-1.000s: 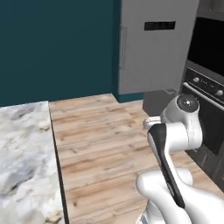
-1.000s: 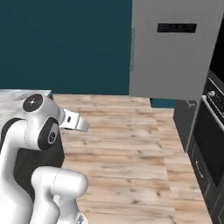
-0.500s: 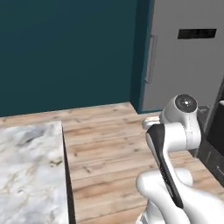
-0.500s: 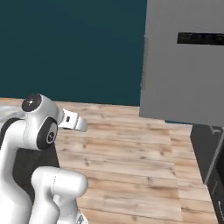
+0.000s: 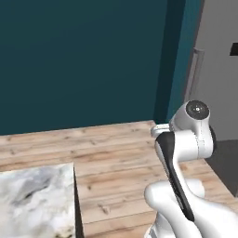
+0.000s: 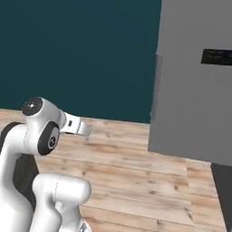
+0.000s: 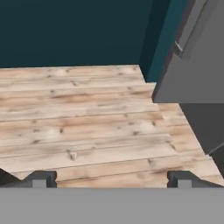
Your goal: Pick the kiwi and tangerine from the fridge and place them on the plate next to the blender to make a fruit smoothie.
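Observation:
The fridge point(image 5: 214, 93) is a tall grey cabinet with its door closed and a vertical handle point(image 5: 195, 69); it stands at the right in the left base view, fills the right side as the fridge point(image 6: 195, 90) in the right base view, and is the fridge point(image 7: 197, 57) at the upper right of the hand view. The kiwi, tangerine, plate and blender are out of view. My gripper point(image 7: 111, 179) is open, its two dark fingertips point(image 7: 41, 178) wide apart over bare wooden floor, holding nothing. The arm is folded close to the base.
A marble countertop point(image 5: 37, 200) lies at the lower left. A dark teal wall point(image 5: 79, 60) runs behind the wooden floor point(image 5: 116, 153). A dark unit point(image 6: 223, 195) starts just right of the fridge's foot.
The whole picture has shifted, so the base has moved: the fridge now sits further right and larger, and the oven has slid out of view. The arm's pose and open gripper are unchanged.

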